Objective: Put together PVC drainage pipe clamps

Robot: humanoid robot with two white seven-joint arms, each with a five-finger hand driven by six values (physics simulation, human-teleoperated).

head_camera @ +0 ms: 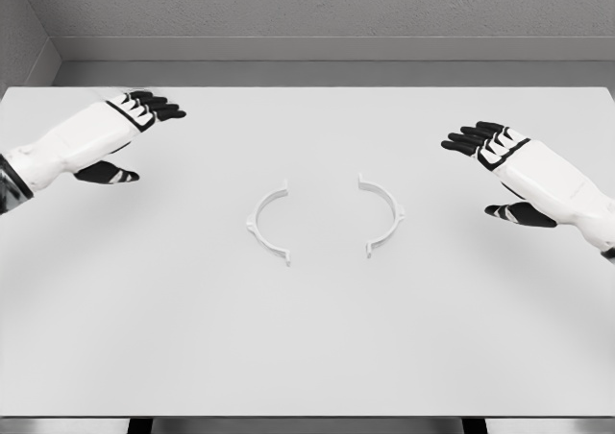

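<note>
Head view: two white half-ring clamp pieces lie flat at the middle of the white table, the left clamp half and the right clamp half facing each other with their open sides inward, near but apart. The left hand hovers near the far left corner, fingers spread and holding nothing. The right hand hovers by the right edge, fingers extended, likewise holding nothing.

Both forearms are cut off, the left arm at the nine o'clock edge and the right arm at three o'clock, while the white table shows its dark legs below.
</note>
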